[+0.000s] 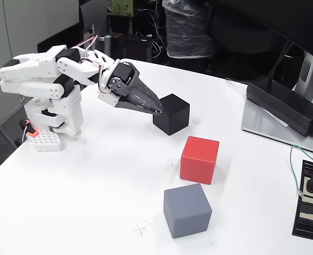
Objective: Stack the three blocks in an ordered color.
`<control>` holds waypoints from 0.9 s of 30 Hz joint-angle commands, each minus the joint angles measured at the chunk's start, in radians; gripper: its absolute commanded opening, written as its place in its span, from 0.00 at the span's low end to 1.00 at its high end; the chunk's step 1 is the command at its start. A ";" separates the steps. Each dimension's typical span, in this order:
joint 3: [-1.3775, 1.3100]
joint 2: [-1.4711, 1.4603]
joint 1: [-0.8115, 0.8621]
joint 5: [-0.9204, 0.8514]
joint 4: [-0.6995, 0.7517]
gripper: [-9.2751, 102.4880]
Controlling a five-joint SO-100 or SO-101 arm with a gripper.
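Black cube, matte, sharp-edged, on white table at far centre. Gripper: dark tapered fingers touching its left face; shut, not grasping it. Red cube nearer, apart. Slate-grey cube nearest, just below red. No legible writing.

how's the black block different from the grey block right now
The black block sits far back with the gripper tip at its left face; the grey block sits nearest the camera, untouched. Black is darker; grey looks larger, being closer. Both are plain matte cubes resting flat on the white table.
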 commanded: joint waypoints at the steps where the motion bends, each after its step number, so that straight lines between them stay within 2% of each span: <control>1: 0.000 0.006 -0.006 -0.009 0.003 0.09; 27: 0.000 0.006 0.008 -0.011 0.005 0.09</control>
